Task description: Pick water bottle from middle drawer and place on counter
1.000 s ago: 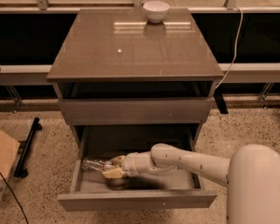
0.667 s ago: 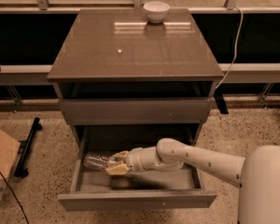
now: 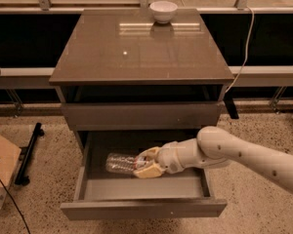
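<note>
Gripper (image 3: 145, 164) low in the camera view, inside the pulled-out middle drawer (image 3: 141, 209). Reaches in from the right on a white arm. Clamps cream fingers (image 3: 147, 172) around the right end of the water bottle (image 3: 119, 162). Holds it lying sideways, body pointing left. Up top, glossy counter (image 3: 136, 48), white bowl (image 3: 163, 9) at its far edge.
</note>
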Robot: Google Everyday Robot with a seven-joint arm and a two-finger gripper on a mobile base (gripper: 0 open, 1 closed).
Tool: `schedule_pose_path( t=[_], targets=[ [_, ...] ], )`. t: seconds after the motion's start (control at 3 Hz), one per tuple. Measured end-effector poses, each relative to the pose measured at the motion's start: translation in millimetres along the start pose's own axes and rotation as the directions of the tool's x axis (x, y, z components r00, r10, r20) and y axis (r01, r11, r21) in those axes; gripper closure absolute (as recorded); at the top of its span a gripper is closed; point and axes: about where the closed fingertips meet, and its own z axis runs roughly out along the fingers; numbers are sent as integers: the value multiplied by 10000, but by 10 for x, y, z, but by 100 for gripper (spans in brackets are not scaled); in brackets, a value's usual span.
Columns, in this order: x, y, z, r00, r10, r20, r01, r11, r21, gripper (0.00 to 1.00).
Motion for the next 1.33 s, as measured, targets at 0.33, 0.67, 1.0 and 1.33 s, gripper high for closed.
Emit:
schedule_pose_path(
  t=[0.33,0.67,1.0,1.33],
  targets=[
    [-482,87,-796,9955,-890,-324,906,9945,523,100],
    [-1088,111,-1421,9810,-1824,-665,1888,9760,1082,100],
    [-1808,96,-1985,9496,-2791,-1430,3003,9407,1576,100],
    [-2614,35,-2427,9013,-3682,-2282,4122,8909,1907,100]
  ],
)
